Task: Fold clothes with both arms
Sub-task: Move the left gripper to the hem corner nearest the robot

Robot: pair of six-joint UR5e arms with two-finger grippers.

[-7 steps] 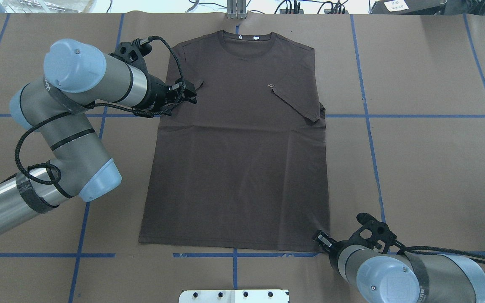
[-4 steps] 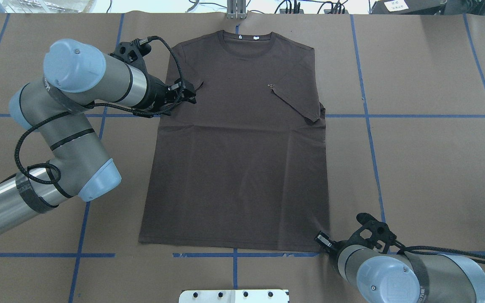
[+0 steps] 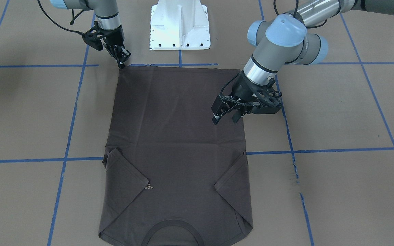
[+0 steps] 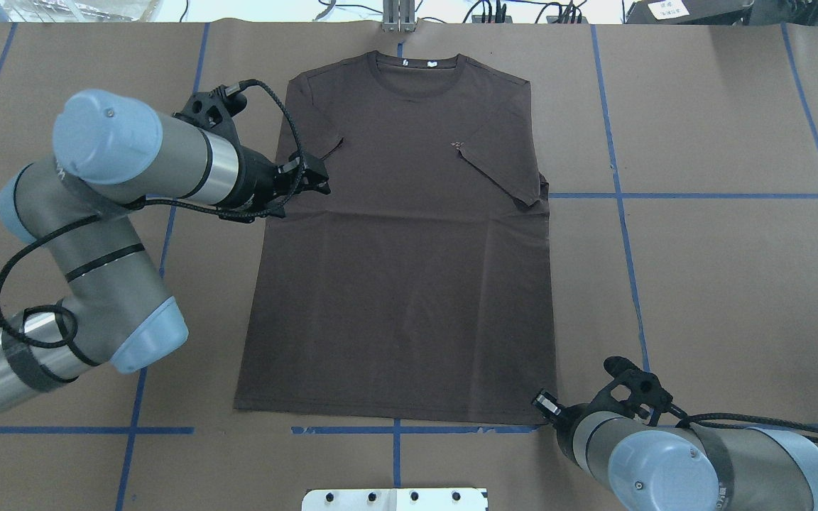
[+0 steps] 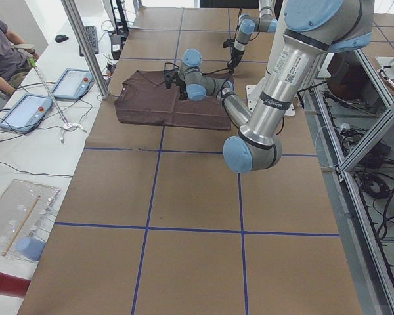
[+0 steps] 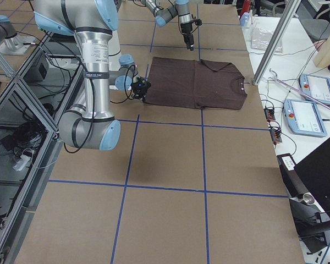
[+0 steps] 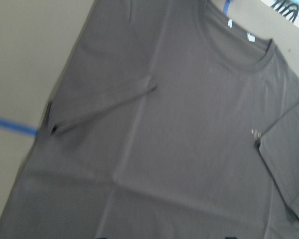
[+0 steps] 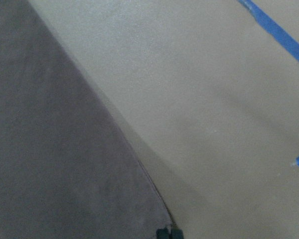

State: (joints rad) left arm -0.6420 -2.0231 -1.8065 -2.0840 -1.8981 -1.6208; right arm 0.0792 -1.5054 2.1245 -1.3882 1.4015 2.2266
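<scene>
So the shirt point(image 4: 409, 284) was lying flat and face up in the middle of the brown table point(image 4: 700, 284). Its collar point(image 4: 416, 74) was at the far end from the robot and the hem was nearest the base. Both sleeves were already folded in over the chest, the left sleeve point(image 4: 313, 135) and the right sleeve point(image 4: 508, 170) each pointing diagonally inward.

The left gripper point(image 3: 225, 119) hung over the shirt's left edge, just hem-side of the folded left sleeve, with its fingers spread wide and nothing between them. Its wrist camera looked down on the chest and collar from above, so it wasn't touching the cloth.

The right gripper point(image 3: 122, 64) was down at the hem corner point(image 4: 549, 419) on the robot's right. Its fingertips were pinched narrow right on that corner, and the edge there looked slightly lifted off the table.
</scene>
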